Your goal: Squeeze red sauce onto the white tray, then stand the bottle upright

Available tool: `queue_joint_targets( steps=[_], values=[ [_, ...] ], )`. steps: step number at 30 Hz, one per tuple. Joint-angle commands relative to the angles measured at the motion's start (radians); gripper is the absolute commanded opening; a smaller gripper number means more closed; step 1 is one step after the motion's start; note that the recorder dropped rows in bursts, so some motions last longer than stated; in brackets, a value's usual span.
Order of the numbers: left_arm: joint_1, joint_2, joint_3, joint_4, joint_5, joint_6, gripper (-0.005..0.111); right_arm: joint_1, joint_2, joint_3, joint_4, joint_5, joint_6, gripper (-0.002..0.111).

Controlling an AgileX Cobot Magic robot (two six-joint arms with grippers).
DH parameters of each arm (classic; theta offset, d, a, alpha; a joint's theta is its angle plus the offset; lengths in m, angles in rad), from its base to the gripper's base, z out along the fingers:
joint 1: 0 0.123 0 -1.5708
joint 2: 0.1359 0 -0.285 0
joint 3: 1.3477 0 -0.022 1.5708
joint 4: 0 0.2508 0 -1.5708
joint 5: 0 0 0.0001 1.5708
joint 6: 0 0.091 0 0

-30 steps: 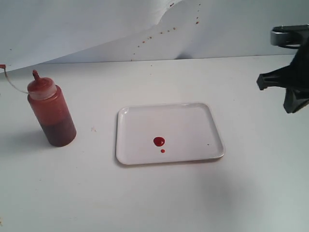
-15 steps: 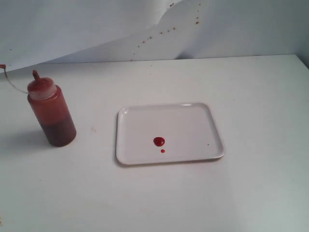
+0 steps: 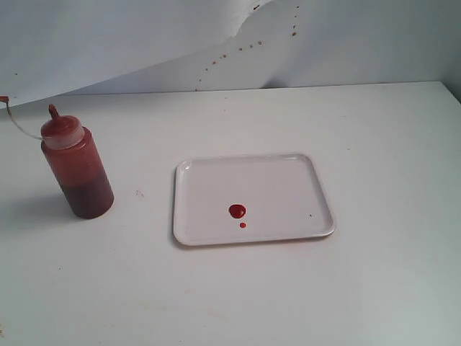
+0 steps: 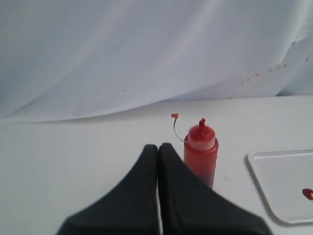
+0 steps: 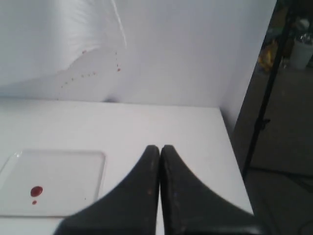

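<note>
The bottle [image 3: 77,169] is stood upright at nine o'clock of the white tray [image 3: 288,169], the red sauce [image 3: 237,211] pooled near its six o'clock rim. The left gripper [image 4: 158,149] and right gripper [image 5: 160,149] are pressed together, empty; both are best held clear.

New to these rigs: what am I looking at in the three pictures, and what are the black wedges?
A two-armed robot, each arm ending in a gripper. One camera off the arms overlooks the white table; the other two sit on the wrists. The black wedges are the left gripper and right gripper, both shut, holding nothing. On the table a translucent red-orange plastic squeeze bottle stands upright, uncapped, apart from a flat rectangular white plastic tray carrying a blob and a smaller drop of glossy red sauce.
</note>
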Motion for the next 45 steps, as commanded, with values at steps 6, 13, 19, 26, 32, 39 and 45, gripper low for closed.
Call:
queue_joint_targets(
  steps=[6, 13, 19, 26, 32, 39, 45],
  values=[
    [-0.004, -0.277, 0.029, 0.002, -0.007, 0.015, 0.000, -0.007, -0.319, 0.058, -0.077, 0.013, -0.009, 0.000],
    [-0.013, -0.390, 0.171, 0.038, -0.044, 0.002, 0.000, 0.008, -0.392, 0.175, -0.118, 0.038, -0.015, 0.000],
    [-0.015, -0.390, 0.315, 0.031, -0.216, 0.008, 0.000, 0.016, -0.392, 0.254, -0.161, -0.040, -0.028, 0.000],
    [-0.015, -0.390, 0.718, 0.006, -0.639, 0.007, 0.000, 0.021, -0.392, 0.512, -0.193, -0.265, -0.019, 0.000],
    [-0.015, -0.390, 0.990, -0.008, -0.948, 0.001, 0.000, 0.021, -0.392, 0.824, -0.198, -0.583, 0.017, 0.000],
    [-0.015, -0.390, 1.060, 0.102, -0.987, 0.008, 0.000, 0.021, -0.392, 1.074, -0.198, -1.067, 0.026, 0.000],
    [-0.015, -0.390, 1.060, 0.100, -0.990, 0.005, 0.000, 0.021, -0.392, 1.182, -0.195, -1.108, 0.026, 0.000]
  ],
)
